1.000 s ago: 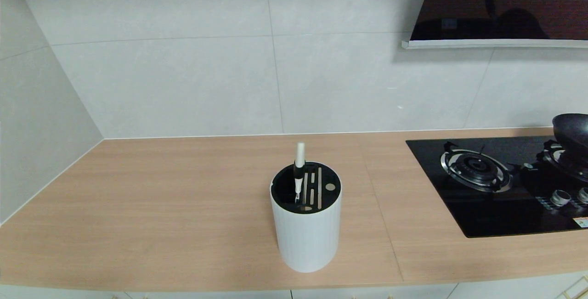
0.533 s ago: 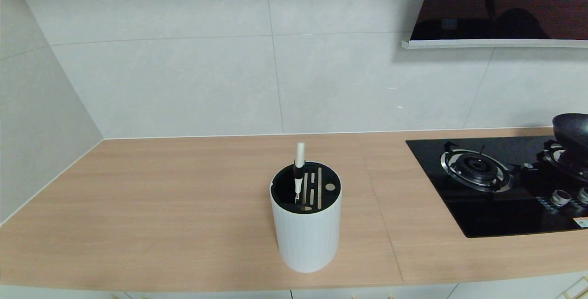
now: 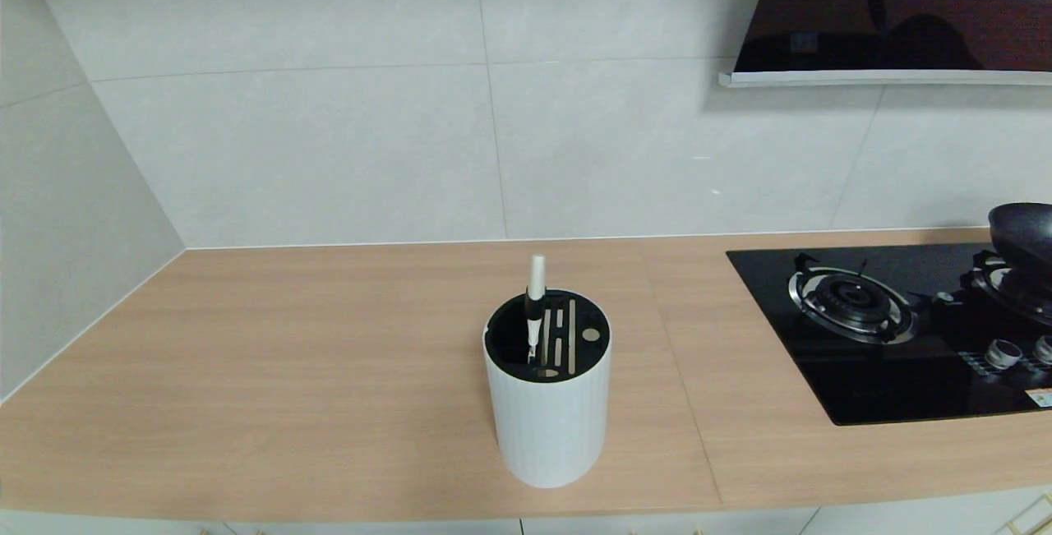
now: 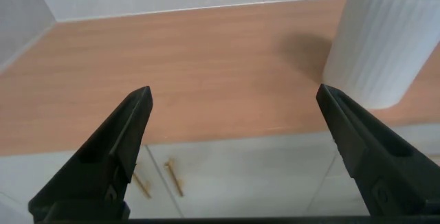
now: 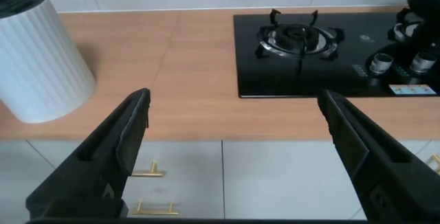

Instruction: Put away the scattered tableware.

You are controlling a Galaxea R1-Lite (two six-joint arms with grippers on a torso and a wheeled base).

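A white ribbed cylindrical utensil holder [image 3: 549,412] with a black slotted top stands near the front edge of the wooden counter [image 3: 329,354]. One utensil with a white and black handle [image 3: 535,297] sticks upright out of its left side. The holder [image 4: 375,45] lies ahead of my left gripper [image 4: 234,107], which hangs open in front of the counter edge with nothing between its fingers. My right gripper [image 5: 234,107] is open too, above counter height, with the holder [image 5: 38,59] off to one side.
A black gas stove [image 3: 896,329] with burners and knobs fills the counter's right end; a dark pan [image 3: 1023,231] sits on its far burner. A range hood [image 3: 896,17] hangs above. White cabinet doors with gold handles [image 5: 148,189] are below the counter.
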